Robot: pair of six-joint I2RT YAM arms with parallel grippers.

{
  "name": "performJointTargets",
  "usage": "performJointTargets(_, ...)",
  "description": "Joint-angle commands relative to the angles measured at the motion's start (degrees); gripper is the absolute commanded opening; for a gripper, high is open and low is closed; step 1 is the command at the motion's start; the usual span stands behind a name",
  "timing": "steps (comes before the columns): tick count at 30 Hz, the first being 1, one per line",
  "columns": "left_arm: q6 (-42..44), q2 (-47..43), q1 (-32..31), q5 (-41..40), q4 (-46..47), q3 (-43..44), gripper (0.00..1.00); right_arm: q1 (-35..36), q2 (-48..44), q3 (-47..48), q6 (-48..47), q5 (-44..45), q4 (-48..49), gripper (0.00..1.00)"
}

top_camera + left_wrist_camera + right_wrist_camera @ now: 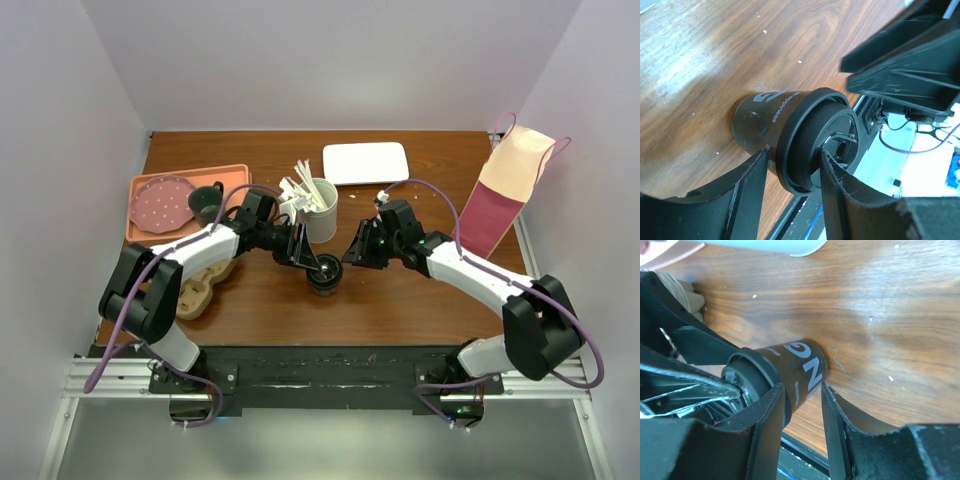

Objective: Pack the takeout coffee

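Note:
The takeout coffee (325, 275), a near-black paper cup with a black lid, stands upright on the wooden table in front of the white cup. In the left wrist view my left gripper (792, 162) straddles the lid's rim (805, 145). One finger sits under the rim against the cup wall (755, 125) and the other on the lid top. My left gripper (310, 260) reaches the cup from the left. My right gripper (353, 255) stands open just right of the cup. In the right wrist view its fingertips (802, 387) flank the cup's upper wall.
A white cup of pale stirrers (320, 210) stands just behind the coffee. A white tray (365, 162) lies at the back. At the left a pink tray (232, 172) holds a plate and a dark mug (207, 203). A cardboard carrier (200, 285) lies under the left arm. A paper bag (505, 190) stands at the right.

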Motion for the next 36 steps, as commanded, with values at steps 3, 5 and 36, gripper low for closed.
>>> performJointTargets(3,9.2,4.8,-0.1,-10.5,-7.4,-3.5,0.48,-0.3,0.6,-0.1,-2.5,-5.2,7.6,0.41)
performJointTargets(5,9.8,5.0,-0.1,-10.2,-7.4,-3.5,0.48,-0.5,0.8,-0.9,-2.3,-5.5,8.4,0.41)
performJointTargets(36,9.5,6.4,-0.3,-12.6,-7.6,-4.8,0.48,-0.5,-2.1,-17.9,1.3,-7.9,17.6,0.22)
